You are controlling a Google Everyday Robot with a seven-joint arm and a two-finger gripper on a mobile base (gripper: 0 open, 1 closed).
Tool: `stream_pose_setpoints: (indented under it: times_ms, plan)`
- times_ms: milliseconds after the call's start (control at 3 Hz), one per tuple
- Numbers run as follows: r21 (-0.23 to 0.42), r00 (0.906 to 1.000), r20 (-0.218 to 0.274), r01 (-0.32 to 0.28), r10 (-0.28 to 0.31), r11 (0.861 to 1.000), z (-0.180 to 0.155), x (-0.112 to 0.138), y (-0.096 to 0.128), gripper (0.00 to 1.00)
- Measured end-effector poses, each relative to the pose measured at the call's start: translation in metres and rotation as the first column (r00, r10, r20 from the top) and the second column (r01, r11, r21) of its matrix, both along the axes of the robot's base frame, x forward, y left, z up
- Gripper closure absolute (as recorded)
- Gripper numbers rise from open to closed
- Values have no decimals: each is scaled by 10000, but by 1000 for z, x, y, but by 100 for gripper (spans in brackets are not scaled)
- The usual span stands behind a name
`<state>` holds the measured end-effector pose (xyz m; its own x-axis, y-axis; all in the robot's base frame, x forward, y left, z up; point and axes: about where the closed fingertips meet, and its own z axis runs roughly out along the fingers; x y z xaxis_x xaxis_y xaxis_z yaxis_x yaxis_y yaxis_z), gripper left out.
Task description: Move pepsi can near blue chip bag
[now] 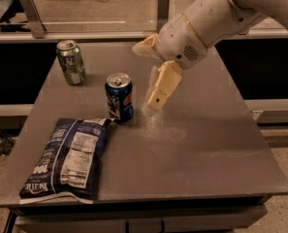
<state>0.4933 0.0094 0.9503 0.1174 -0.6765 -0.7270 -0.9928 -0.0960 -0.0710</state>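
Observation:
The pepsi can [119, 97] stands upright on the grey table [197, 149], its base just beyond the top right corner of the blue chip bag [66, 157]. The bag lies flat at the table's front left with its white label panel facing up. My gripper [144, 76] is open and empty. It hovers just to the right of the can and is clear of it. One cream finger [160, 89] points down towards the table, and the other sticks out to the left higher up.
A green can [71, 62] stands upright at the table's back left. A metal rail with posts [163, 6] runs behind the table. My white arm [216, 13] comes in from the upper right.

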Motion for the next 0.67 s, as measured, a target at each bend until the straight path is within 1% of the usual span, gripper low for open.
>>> stream_pose_setpoints:
  times_ms: [333, 667]
  plan:
    - [-136, 9889, 683, 1330, -1318, 9910, 36, -31, -43, 0]
    - [-183, 9827, 891, 1645, -1623, 9862, 45, -39, -54, 0]
